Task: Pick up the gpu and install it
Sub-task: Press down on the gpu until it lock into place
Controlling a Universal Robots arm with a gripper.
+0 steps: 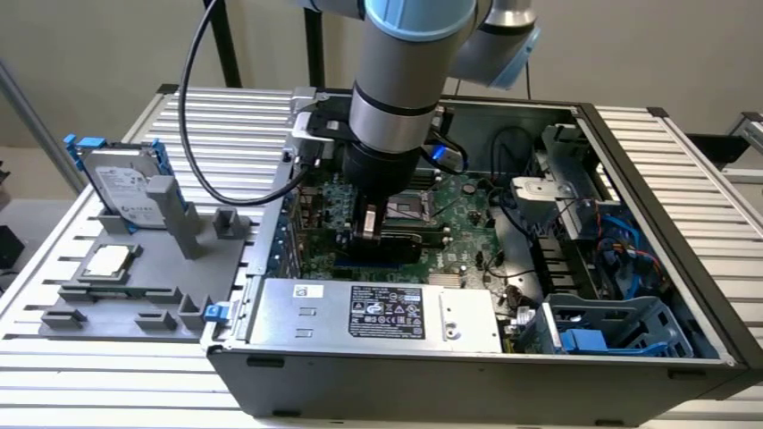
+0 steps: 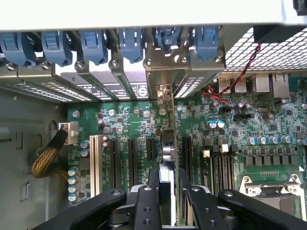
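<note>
GPU (image 2: 169, 143) is seen edge-on in the centre of the wrist view, a thin card standing upright above the motherboard (image 2: 230, 129), with its grey metal bracket (image 2: 162, 76) reaching up to the row of blue slot latches (image 2: 129, 43) along the upper part of the frame. The gripper (image 2: 168, 194) is clenched on the card's upper edge at the lower centre of that frame, one black finger (image 2: 146, 206) on each flat face. Whether the card's connector is fully seated in the slot cannot be told, since the slot beneath it is hidden by the card itself.

In the exterior view the gripper (image 1: 379, 234) is lowered into the open computer case (image 1: 667, 179) at the frame's centre, just above the motherboard and behind the silver power supply (image 1: 381, 313).

The card is judged light and stiff, yet fragile: a bare circuit board with small soldered parts that can be damaged by squeezing or twisting. It is best held across the two faces near the middle of the free edge, as it is here, so that it stays upright and square to the slot; the bracket end is the sturdier part.

On the grey fixture tray (image 1: 131, 286) at the left of the exterior view, a hard drive (image 1: 125, 192) with blue tabs is propped upright and a small square chip (image 1: 105, 262) lies flat, both well apart from the case's interior.
</note>
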